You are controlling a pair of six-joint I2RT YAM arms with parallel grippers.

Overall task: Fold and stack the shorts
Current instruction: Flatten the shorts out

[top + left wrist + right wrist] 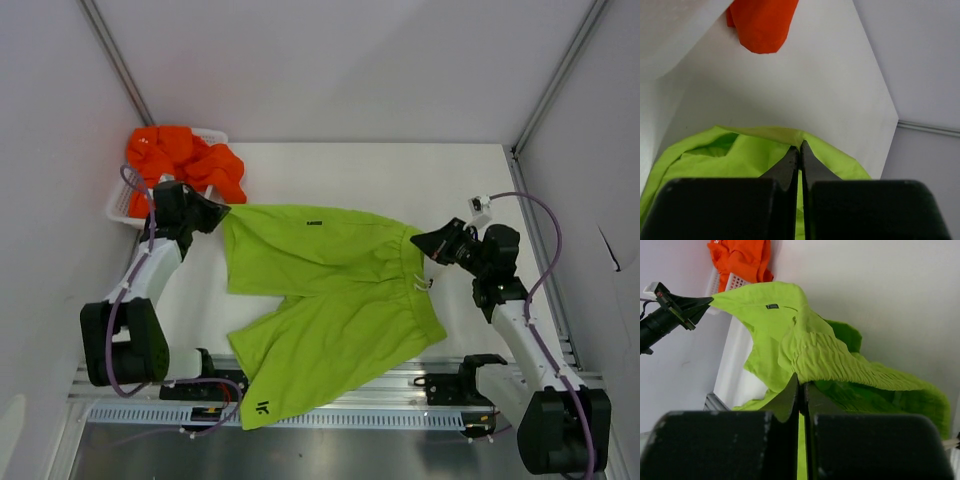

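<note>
Left gripper (222, 212) at nine o'clock and right gripper (420, 240) at three pinch the unfolded green shorts (320, 290). Orange shorts (185, 160) lie in the basket (118, 208).

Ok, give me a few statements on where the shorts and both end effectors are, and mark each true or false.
1. The left end effector is shut on an edge of the lime green shorts. True.
2. The orange shorts lie flat on the table beside the green pair. False: they sit bunched in the white mesh basket at the far left corner.
3. The right end effector is shut on the lime green shorts at their waistband end. True.
4. The lime green shorts are folded into a neat stack. False: they lie spread open, held between the two end effectors, both legs unfolded.
</note>
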